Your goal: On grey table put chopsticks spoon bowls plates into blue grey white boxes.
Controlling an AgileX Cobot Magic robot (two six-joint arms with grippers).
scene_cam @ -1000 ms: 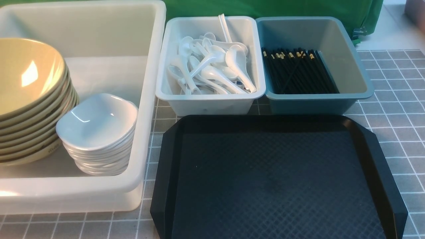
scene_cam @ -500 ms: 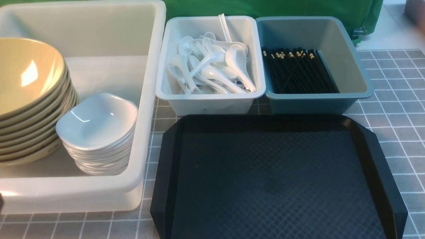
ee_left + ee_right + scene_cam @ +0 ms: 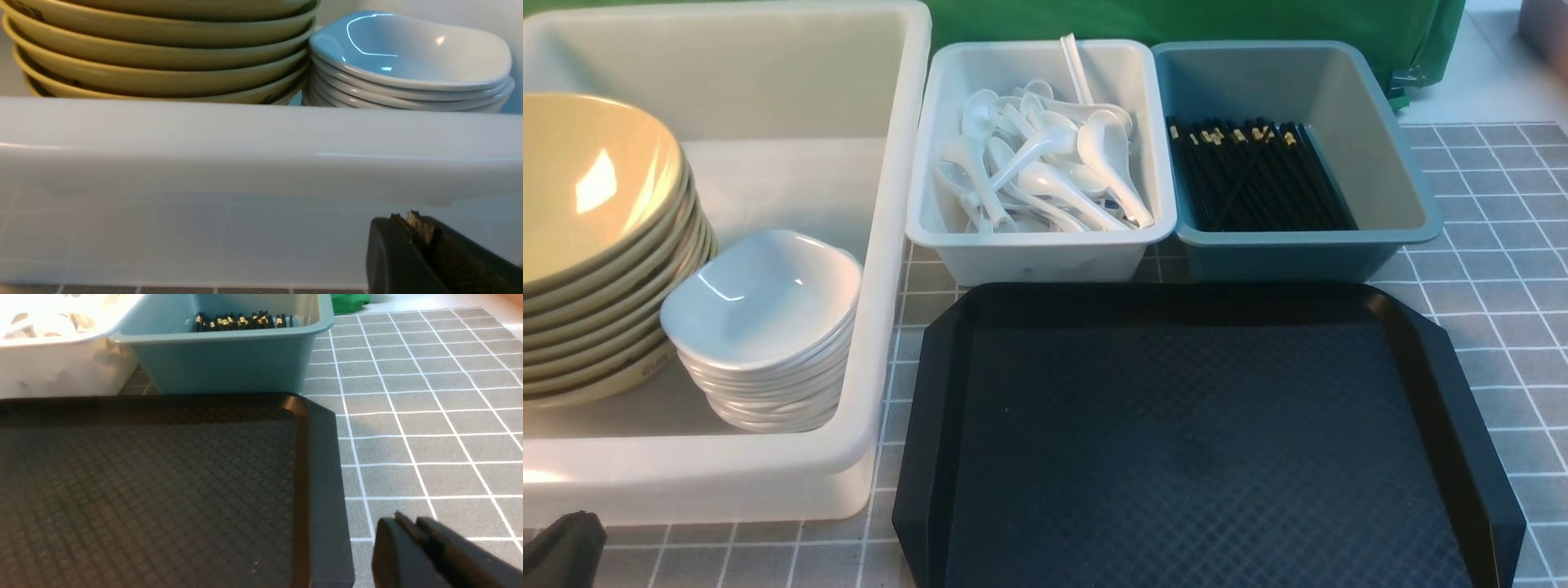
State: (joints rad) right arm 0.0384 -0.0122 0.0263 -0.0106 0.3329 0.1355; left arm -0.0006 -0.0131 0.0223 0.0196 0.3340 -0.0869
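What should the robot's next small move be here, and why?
Probably none beyond resting both arms low: the left claw and right claw hold nothing, and nothing looks left to sort. The bowls and plates sit stacked in the big white tub, the spoons in the small white bin, the chopsticks in the blue-grey bin, and the black tray shows no dishes.

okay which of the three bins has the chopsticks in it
The small blue-grey bin, the rightmost of the three. The chopsticks lie along its left side. The small white bin beside it holds spoons; the big white tub holds stacked dishes.
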